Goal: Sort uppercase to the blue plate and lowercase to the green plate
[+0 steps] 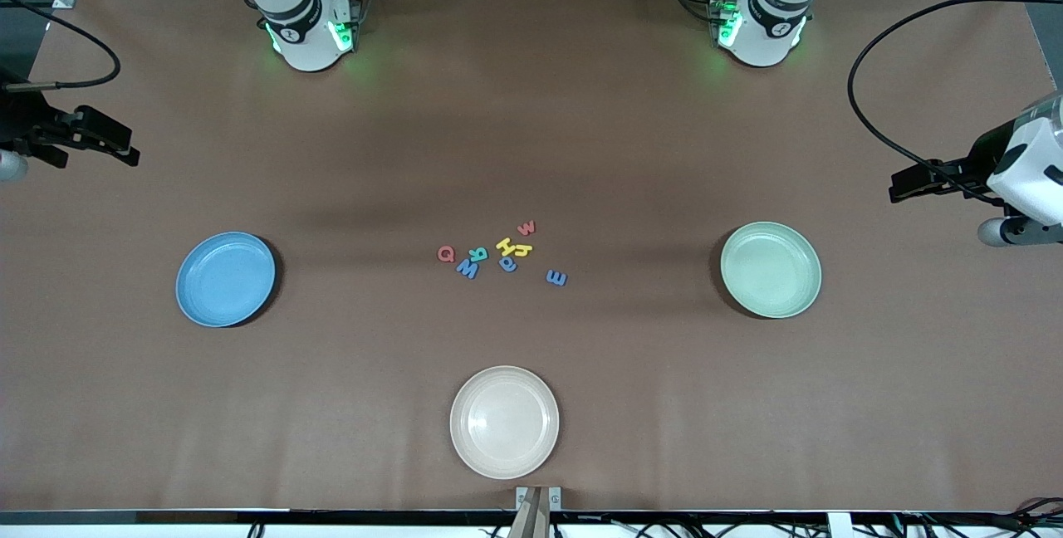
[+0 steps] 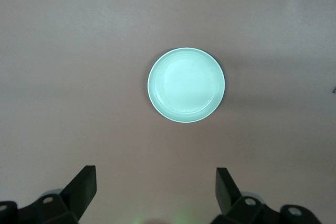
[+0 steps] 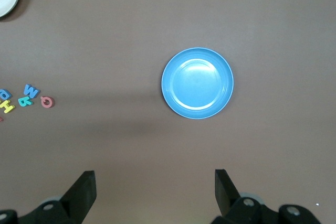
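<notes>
Front view: letters all clustered mid-table, none sorted. Red Q (image 1: pixel 446 253), teal R (image 1: pixel 478 255), blue W (image 1: pixel 467 269), yellow H (image 1: pixel 506 244), small yellow letter (image 1: pixel 521 251), blue a (image 1: pixel 507 264), red w (image 1: pixel 526 228), blue E (image 1: pixel 556 277). Blue plate (image 1: pixel 225 278) toward the right arm's end, green plate (image 1: pixel 771 269) toward the left arm's end, both bare. Cream plate (image 1: pixel 504 422) nearest the camera. Left gripper (image 2: pixel 156 184) hangs high over the green plate, fingers spread, holding nothing. Right gripper (image 3: pixel 155 187) hangs high over the blue plate, likewise spread and unloaded.
</notes>
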